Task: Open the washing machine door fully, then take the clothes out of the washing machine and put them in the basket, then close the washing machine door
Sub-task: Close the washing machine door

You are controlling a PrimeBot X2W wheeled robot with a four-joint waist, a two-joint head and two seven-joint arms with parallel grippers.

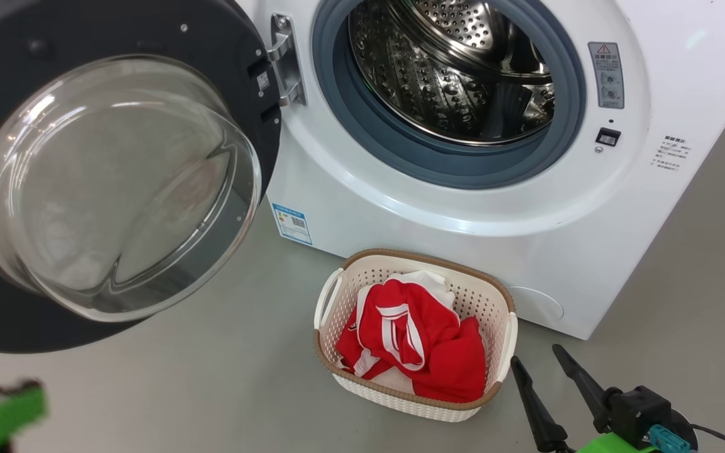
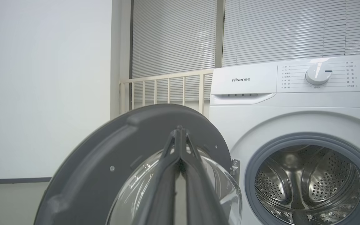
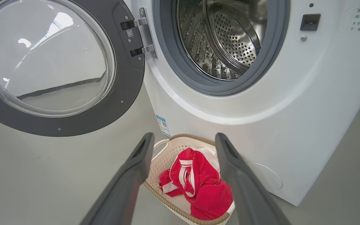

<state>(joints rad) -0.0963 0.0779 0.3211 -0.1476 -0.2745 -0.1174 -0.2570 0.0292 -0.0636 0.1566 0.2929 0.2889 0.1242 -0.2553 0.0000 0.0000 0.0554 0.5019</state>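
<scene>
Observation, door-closing stage.

- The clothes (image 1: pixel 419 340) lay heaped in the basket (image 1: pixel 413 253), on the floor just before the washing machine (image 1: pixel 463 214). The drum (image 1: pixel 450 75) looked empty.
- The washing machine door (image 1: pixel 117 189) stood swung wide to the robot's left. It was hinged at the left of the opening, glass bowl facing outward.
- Left gripper (image 2: pixel 180 131): fingers pressed together, holding nothing, pointed at the door's grey inner frame just above the glass. I could not tell if it touched.
- Right gripper (image 1: pixel 535 358): fingers apart, empty, held up in front of the machine and well apart from the door.

Judgement: only closing remains, and the left arm is nearer. It faces the inner side, so a push from there would open the door wider. It probably needs to get round the free edge and press the outer face toward the opening.
</scene>
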